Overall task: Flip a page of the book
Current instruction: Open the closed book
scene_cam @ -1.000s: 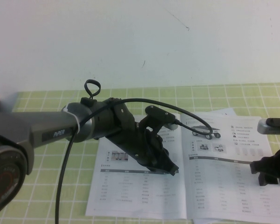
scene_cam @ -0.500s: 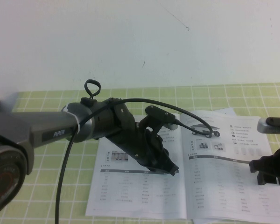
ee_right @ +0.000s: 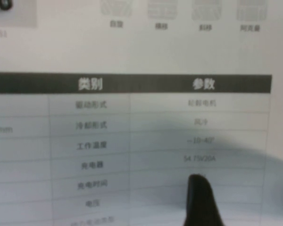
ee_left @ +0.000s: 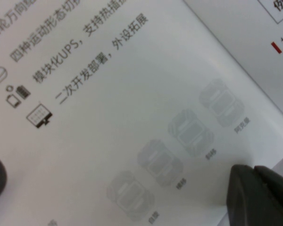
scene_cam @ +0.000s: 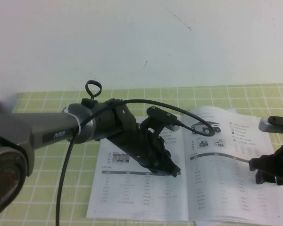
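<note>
Your open book (scene_cam: 146, 188) lies flat on the table (scene_cam: 47, 141): the left claw (scene_cam: 172, 170), grip state unclear, presses near its spine, and the right claw (scene_cam: 260, 170), jaws spread, rests on the bowed right page (scene_cam: 226, 179).

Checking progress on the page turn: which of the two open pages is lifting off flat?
The right-hand page of the book, with the wheeled-cart picture: it bows upward by the right gripper. The left-hand page lies flat under the left gripper.
</note>
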`<state>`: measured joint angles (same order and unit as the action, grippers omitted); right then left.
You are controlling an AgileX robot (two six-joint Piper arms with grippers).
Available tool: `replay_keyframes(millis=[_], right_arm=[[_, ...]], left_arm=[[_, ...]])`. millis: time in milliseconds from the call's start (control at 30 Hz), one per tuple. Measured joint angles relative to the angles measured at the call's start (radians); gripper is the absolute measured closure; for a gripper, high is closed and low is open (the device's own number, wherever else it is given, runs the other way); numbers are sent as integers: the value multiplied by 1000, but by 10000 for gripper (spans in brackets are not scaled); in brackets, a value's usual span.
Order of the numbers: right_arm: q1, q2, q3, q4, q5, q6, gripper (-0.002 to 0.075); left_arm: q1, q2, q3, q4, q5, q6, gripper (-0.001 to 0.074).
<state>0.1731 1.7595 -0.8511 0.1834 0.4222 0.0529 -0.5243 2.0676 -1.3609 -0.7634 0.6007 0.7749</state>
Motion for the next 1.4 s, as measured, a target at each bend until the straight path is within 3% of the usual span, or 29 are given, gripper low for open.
replay_keyframes(millis=[700,933,1167,1400], right_arm=[[0,2,0,321,-23,-321,325],[0,-7,0,331,-25,-377,352],[0,-147,0,217,22,-374,439],[-2,-202,0,-114,154,-185,511]], left_arm=[[0,0,0,0,2,8,738],[0,0,0,0,2,8,738],[0,0,0,2,2,8,738],[0,0,0,2,2,8,738]])
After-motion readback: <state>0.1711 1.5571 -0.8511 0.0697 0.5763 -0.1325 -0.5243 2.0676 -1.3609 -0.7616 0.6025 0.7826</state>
